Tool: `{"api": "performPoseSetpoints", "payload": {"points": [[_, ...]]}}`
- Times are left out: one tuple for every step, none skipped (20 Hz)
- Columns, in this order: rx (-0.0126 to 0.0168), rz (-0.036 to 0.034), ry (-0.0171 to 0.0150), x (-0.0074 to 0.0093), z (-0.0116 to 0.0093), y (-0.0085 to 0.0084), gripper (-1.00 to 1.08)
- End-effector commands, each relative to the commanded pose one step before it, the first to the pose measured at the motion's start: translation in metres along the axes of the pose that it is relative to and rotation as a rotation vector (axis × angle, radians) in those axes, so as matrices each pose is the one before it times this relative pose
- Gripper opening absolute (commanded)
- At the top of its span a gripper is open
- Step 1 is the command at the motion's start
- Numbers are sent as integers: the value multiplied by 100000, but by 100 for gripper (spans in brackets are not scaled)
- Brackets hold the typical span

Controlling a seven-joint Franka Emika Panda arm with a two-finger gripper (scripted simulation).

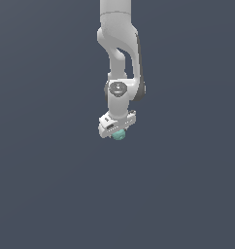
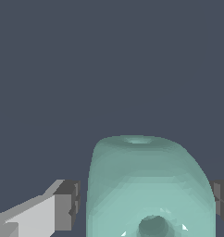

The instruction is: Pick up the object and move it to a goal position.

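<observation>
One small teal-green, glossy rounded lump (image 2: 151, 190) sits between the white gripper's (image 1: 116, 133) dark finger pads (image 2: 70, 203), directly beneath the gripper head. Whether the pads touch it, I cannot tell; a loose, off-centre pinch on that curved surface could let it slip.

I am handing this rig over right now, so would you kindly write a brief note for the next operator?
Gripper: fingers sit on either side of the teal ball, with a gap visible only at the left pad in the wrist view; a firm grip cannot be confirmed.
Ball: directly under the gripper head.
Done: gripper positioned around the ball.
Left: confirm the grasp, then carry the ball to the goal, which is not marked in either view.
</observation>
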State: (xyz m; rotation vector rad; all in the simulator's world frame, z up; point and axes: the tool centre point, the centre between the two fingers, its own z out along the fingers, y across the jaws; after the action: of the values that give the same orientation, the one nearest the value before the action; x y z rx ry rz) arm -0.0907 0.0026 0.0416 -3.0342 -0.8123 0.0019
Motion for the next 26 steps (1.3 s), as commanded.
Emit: {"api": "performPoseSetpoints", "payload": {"points": [[-94, -73, 100, 58, 218, 9, 100], [0, 0, 0, 0, 0, 0, -100], [0, 0, 0, 0, 0, 0, -100], [0, 0, 0, 0, 0, 0, -100], [0, 0, 0, 0, 0, 0, -100], [0, 0, 0, 0, 0, 0, -100], [0, 0, 0, 0, 0, 0, -100], [0, 0, 0, 0, 0, 0, -100], [0, 0, 0, 0, 0, 0, -100], [0, 0, 0, 0, 0, 0, -100], [0, 0, 0, 0, 0, 0, -100], [-86, 114, 91, -6, -93, 77, -100], [0, 0, 0, 2, -24, 19, -100], [0, 0, 0, 7, -71, 58, -100], [0, 0, 0, 11, -118, 97, -100], [0, 0, 0, 15, -165, 136, -100], [0, 0, 0, 20, -211, 174, -100], [0, 0, 0, 24, -258, 213, -100], [0, 0, 0, 29, -304, 251, -100], [0, 0, 0, 34, -350, 289, -100], [42, -24, 8, 45, -388, 318, -100], [0, 0, 0, 44, -441, 364, -100], [0, 0, 0, 49, -486, 401, -100], [0, 0, 0, 55, -531, 438, -100], [0, 0, 0, 60, -576, 474, -100], [60, -31, 15, 74, -609, 501, -100]]}}
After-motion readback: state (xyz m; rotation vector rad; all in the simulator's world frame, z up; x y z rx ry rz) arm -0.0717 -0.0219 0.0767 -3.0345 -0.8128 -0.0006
